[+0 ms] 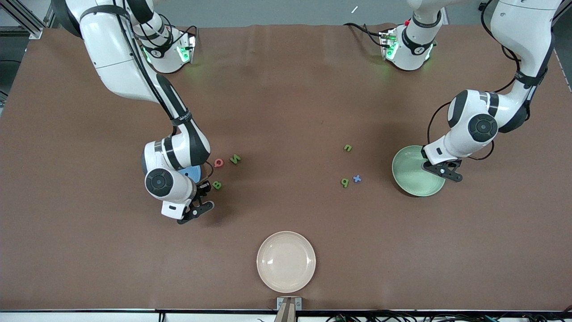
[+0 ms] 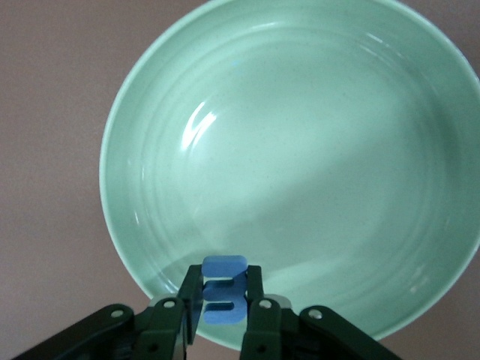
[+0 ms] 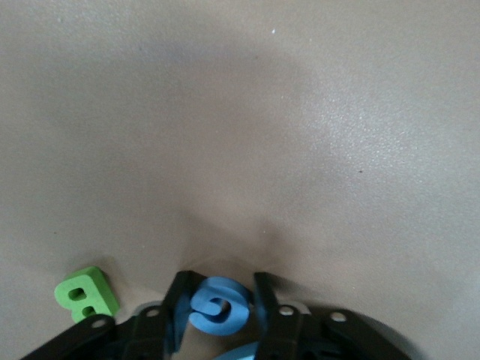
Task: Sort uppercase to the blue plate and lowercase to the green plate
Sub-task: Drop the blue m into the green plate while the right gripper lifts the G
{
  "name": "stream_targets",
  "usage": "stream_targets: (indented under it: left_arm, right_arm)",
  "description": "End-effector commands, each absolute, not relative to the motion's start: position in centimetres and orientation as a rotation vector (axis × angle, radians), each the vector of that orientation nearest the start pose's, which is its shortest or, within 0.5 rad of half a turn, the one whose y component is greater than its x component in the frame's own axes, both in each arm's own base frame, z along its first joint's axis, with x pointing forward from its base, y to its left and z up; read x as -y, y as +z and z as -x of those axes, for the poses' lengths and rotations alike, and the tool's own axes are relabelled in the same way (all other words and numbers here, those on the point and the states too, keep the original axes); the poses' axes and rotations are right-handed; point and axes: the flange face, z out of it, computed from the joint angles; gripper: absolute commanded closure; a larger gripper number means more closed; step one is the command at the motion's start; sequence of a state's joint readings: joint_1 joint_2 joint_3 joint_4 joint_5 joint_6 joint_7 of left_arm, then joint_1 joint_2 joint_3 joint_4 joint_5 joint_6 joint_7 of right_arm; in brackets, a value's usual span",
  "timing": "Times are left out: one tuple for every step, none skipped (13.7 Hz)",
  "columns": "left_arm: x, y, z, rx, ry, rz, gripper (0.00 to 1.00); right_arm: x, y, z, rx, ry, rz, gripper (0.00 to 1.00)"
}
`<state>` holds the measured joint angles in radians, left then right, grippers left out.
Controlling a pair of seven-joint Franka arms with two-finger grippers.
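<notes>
My right gripper (image 3: pixel 217 306) pinched the blue G (image 3: pixel 217 304) by its side edges low in frame, light stiff foam I judged, while my left gripper (image 2: pixel 223 304) clamped the three-pronged blue letter (image 2: pixel 223 291) over the green plate (image 2: pixel 150 112).

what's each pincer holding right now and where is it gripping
Left pincer: small flat blue three-pronged letter, pinched by its side edges. Right pincer: small flat blue G, also by its sides.

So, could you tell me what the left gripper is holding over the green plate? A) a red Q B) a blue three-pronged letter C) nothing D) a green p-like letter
B: in the left wrist view the left gripper is shut on a blue three-pronged letter over the green plate.
</notes>
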<state>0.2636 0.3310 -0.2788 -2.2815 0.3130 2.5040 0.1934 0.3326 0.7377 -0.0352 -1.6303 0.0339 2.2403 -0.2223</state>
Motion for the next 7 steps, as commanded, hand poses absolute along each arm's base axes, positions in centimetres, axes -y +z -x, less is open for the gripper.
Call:
stream_targets:
  left_arm:
    - [1.25,19.87,-52.89,-0.709,0.116,2.982,0.98]
    - [1.10,19.82,-52.83,-0.705,0.119,2.983,0.96]
    - [0.93,19.82,-52.83,-0.701,0.119,2.985,0.95]
    - [0.92,19.95,-52.91,-0.697,0.114,2.984,0.86]
    - [0.99,20.11,-52.95,-0.701,0.110,2.982,0.69]
    - [0.90,20.26,-52.99,-0.705,0.106,2.979,0.39]
    - [0.98,20.34,-53.01,-0.721,0.104,2.972,0.19]
  right_arm:
    - [-20.53,16.88,-63.74,0.805,0.197,3.040,0.76]
    - [-20.53,16.87,-63.72,0.801,0.199,3.041,0.86]
    - [-20.54,16.92,-63.75,0.790,0.199,3.043,0.96]
    - [-20.57,17.00,-63.84,0.785,0.192,3.043,0.99]
    - [-20.65,17.24,-64.03,0.780,0.182,3.041,1.00]
    - [-20.73,17.49,-64.22,0.772,0.173,3.038,1.00]
    - [-20.82,17.79,-64.46,0.773,0.161,3.038,1.00]
